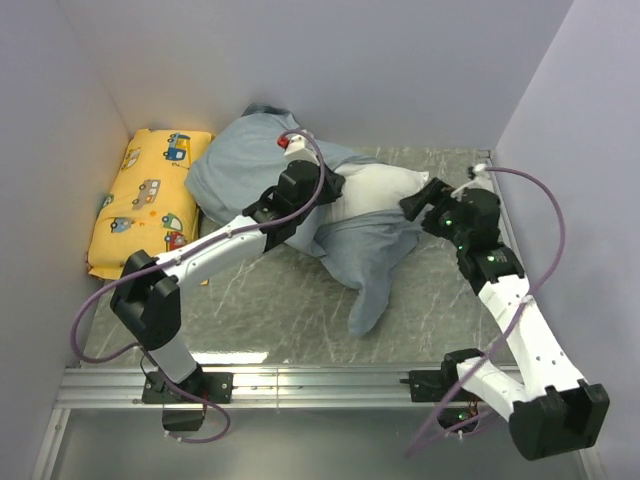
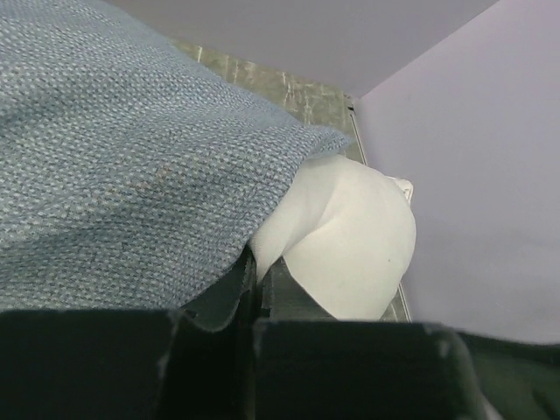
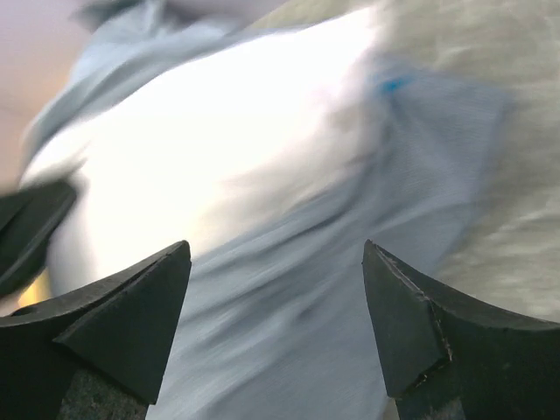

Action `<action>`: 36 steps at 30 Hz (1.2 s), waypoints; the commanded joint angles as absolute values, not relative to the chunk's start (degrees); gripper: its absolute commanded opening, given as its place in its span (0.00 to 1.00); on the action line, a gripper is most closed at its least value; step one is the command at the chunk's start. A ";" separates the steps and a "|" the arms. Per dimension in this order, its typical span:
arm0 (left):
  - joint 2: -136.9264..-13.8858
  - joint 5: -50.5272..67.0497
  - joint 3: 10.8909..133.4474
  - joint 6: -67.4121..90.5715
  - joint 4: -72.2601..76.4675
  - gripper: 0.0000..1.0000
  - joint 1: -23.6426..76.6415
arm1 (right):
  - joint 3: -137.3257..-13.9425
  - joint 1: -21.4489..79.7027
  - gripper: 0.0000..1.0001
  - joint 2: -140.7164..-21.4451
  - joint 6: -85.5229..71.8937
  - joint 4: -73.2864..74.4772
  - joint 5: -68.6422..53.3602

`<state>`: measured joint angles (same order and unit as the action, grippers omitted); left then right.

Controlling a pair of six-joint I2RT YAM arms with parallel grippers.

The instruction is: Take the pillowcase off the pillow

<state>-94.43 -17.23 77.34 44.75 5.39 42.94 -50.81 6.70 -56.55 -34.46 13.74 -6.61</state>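
The blue-grey pillowcase [image 1: 250,160] lies bunched over the white pillow [image 1: 385,183] at the back middle, with a loose tail [image 1: 375,280] trailing toward the front. The pillow's bare end sticks out to the right. My left gripper [image 1: 333,193] is shut on the bare pillow beside the pillowcase edge. The left wrist view shows the pillow [image 2: 131,157] pinched at the gripper [image 2: 249,293] and the pillowcase beside it. My right gripper [image 1: 415,202] is open just right of the pillow's end. In the blurred right wrist view the right gripper [image 3: 276,306] frames the pillowcase [image 3: 297,341] and the pillow [image 3: 201,149].
A yellow pillow printed with cartoon cars [image 1: 150,195] lies against the left wall. Walls close in at the back, left and right. A metal rail [image 1: 320,385] runs along the front, where the arm bases sit.
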 commanded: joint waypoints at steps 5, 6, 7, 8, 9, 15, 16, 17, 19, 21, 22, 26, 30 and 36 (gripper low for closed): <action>-97.90 -19.07 84.72 44.21 9.41 0.00 42.27 | -53.71 30.63 0.86 -57.21 -31.20 18.81 4.02; -98.17 -19.16 85.51 43.86 9.23 0.00 42.19 | -53.53 32.33 0.86 -57.56 -31.20 19.42 7.52; -98.43 -19.25 86.04 43.60 8.88 0.00 42.19 | -53.44 34.17 0.86 -57.92 -31.29 19.95 9.04; -99.05 -19.51 86.48 43.33 8.44 0.00 42.27 | -53.52 35.41 0.86 -59.05 -31.55 20.39 10.01; -99.23 -19.51 87.09 43.42 8.26 0.00 42.19 | -53.61 38.12 0.86 -59.67 -31.64 21.52 12.19; -100.98 -19.34 90.52 42.80 7.04 0.00 41.14 | -50.90 44.82 0.83 -57.49 -33.75 26.01 20.39; -101.25 -18.99 90.96 43.06 6.51 0.00 40.96 | -50.19 45.00 0.83 -55.74 -34.27 26.19 21.26; -101.42 -18.90 91.31 43.33 6.24 0.00 40.61 | -49.14 45.35 0.83 -55.03 -34.54 26.54 21.79; -101.34 -18.63 91.93 43.16 6.07 0.00 40.52 | -48.17 45.70 0.83 -53.10 -35.06 28.03 23.89; -100.90 -18.81 92.02 42.98 6.06 0.00 40.43 | -47.20 45.88 0.82 -51.95 -35.68 29.09 24.78; -100.72 -18.81 92.02 42.98 5.89 0.00 40.34 | -46.59 45.79 0.82 -50.99 -35.86 29.00 25.05; -99.76 -18.20 91.76 43.33 5.80 0.00 39.82 | -44.04 45.88 0.79 -50.97 -36.56 28.30 26.89; -98.97 -17.76 91.49 43.51 5.71 0.00 39.20 | -43.42 45.97 0.33 -51.24 -36.21 26.28 27.25; -99.75 -17.23 96.22 42.80 4.22 0.00 35.96 | -44.30 45.88 0.00 -48.08 -36.30 28.47 25.84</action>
<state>-102.56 -13.89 89.67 44.03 -0.08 40.40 -43.75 45.52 -50.65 -36.16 27.11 24.38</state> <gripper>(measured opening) 0.035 0.019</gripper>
